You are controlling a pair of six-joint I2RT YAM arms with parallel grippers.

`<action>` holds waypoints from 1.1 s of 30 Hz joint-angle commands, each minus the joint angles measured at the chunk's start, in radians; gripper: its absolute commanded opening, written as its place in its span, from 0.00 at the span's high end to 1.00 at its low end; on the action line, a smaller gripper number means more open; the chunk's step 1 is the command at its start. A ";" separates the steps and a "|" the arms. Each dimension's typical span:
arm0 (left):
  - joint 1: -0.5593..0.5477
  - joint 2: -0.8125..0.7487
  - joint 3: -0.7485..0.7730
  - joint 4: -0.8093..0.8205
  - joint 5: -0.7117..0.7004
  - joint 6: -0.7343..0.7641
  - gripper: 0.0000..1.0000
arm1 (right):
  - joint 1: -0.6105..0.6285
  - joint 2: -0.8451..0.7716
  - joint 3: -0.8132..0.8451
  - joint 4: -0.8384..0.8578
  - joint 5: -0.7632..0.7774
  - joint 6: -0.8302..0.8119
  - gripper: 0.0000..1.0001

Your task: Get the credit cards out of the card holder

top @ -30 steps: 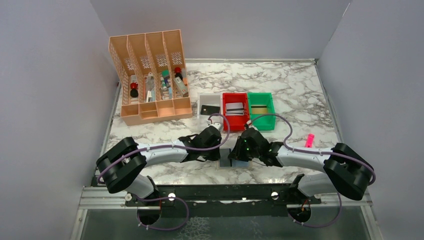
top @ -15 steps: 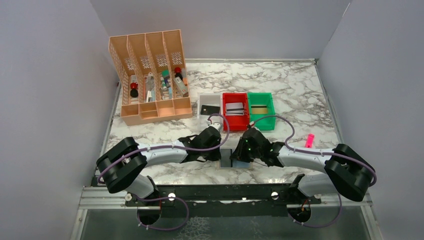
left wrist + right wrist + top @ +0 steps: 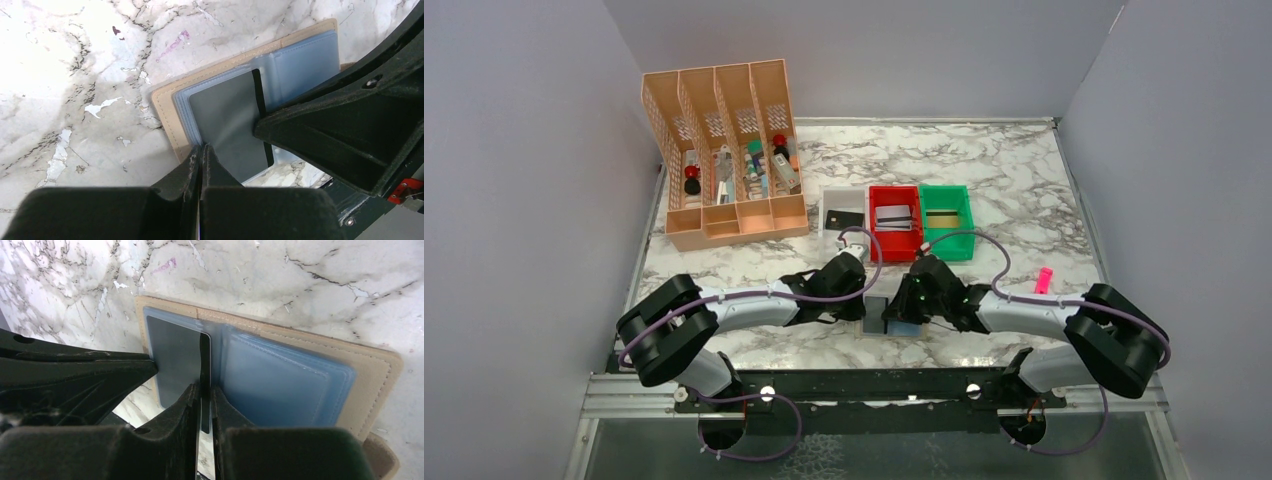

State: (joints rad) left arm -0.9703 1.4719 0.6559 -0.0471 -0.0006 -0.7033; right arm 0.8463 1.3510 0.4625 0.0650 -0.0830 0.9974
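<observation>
The card holder [image 3: 902, 326], tan-bordered with blue-grey sleeves [image 3: 285, 385], lies open near the table's front edge between my two grippers. A grey credit card [image 3: 225, 120] with a black edge stripe sits partly in its left sleeve. My left gripper [image 3: 201, 148] is shut, its tips pinching the card holder's left sleeve edge beside the tan border [image 3: 165, 110]. My right gripper [image 3: 204, 390] is closed narrowly on the grey card's [image 3: 175, 355] striped edge. In the top view the left gripper [image 3: 864, 312] and right gripper [image 3: 906, 308] nearly meet over the holder.
Behind the holder stand a white bin [image 3: 843, 217] with a black card, a red bin [image 3: 893, 216] with a silver card and a green bin [image 3: 945, 220] with a gold-striped card. An orange slotted organizer [image 3: 729, 160] stands back left. A pink marker [image 3: 1044, 279] lies to the right.
The right gripper's jaws have narrowed onto the card's striped edge and the right arm has dipped slightly. The left gripper has finished shutting and stays put.
</observation>
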 commanded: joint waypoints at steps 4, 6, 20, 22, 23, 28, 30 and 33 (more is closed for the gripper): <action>-0.007 0.027 -0.040 -0.003 -0.020 -0.018 1.00 | 0.003 -0.034 -0.033 0.119 -0.068 0.017 0.92; -0.007 0.025 -0.042 -0.005 -0.025 -0.019 1.00 | -0.001 -0.045 -0.033 0.121 -0.076 0.019 0.97; -0.006 0.004 -0.044 -0.034 -0.064 -0.019 1.00 | -0.048 -0.146 -0.102 0.046 -0.031 0.049 0.99; -0.007 0.004 -0.044 -0.038 -0.069 -0.019 1.00 | -0.054 -0.153 -0.107 0.036 -0.027 0.049 0.99; -0.007 0.002 -0.045 -0.039 -0.071 -0.020 1.00 | -0.059 -0.156 -0.111 0.033 -0.029 0.047 0.99; -0.007 -0.010 -0.048 -0.051 -0.082 -0.024 1.00 | -0.071 -0.173 -0.109 -0.004 -0.027 0.029 0.99; -0.007 -0.017 -0.050 -0.055 -0.089 -0.025 1.00 | -0.073 -0.186 -0.111 -0.029 -0.013 0.027 0.99; -0.007 -0.026 -0.048 -0.057 -0.095 -0.027 1.00 | -0.077 -0.197 -0.112 -0.057 -0.003 0.023 0.99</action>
State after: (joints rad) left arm -0.9714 1.4620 0.6308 -0.0380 -0.0494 -0.7330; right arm 0.7773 1.1809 0.3592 0.0708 -0.1062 1.0370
